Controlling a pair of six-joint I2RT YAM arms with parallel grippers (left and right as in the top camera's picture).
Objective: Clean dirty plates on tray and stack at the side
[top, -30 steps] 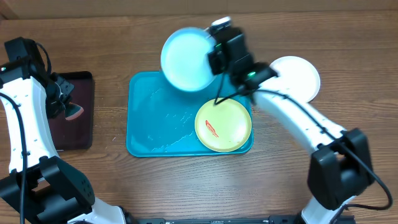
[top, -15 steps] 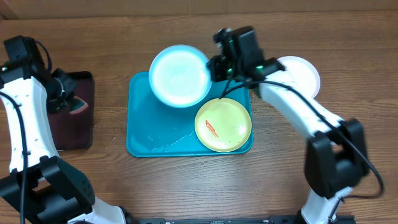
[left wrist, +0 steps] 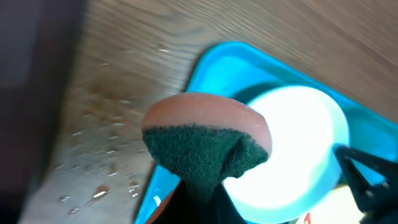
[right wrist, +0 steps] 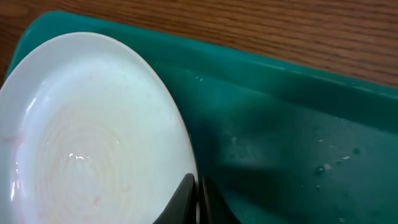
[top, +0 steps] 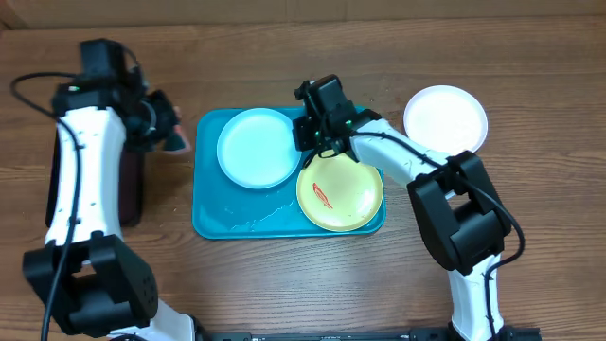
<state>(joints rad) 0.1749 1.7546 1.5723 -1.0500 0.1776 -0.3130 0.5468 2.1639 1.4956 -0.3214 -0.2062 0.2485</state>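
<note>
1. Locate the tray [top: 210,204] mid-surface [top: 530,57]; you will see water drops [top: 256,223] along its near edge.
2. Note the pale blue plate [top: 254,149] in the tray's far-left part. The right gripper [top: 308,133] has its jaws clamped on the plate's right rim.
3. Find the yellow-green plate [top: 341,192] in the tray's near-right corner, w/ a red smear [top: 322,197] on it.
4. See the white plate [top: 445,117] on the surface, right of the tray, far side, not touching it.
5. Check the left gripper [top: 169,134], just left of the tray's far-left corner. Its jaws are clamped on a sponge [left wrist: 205,140], green scrub side facing the wrist cam.
</note>
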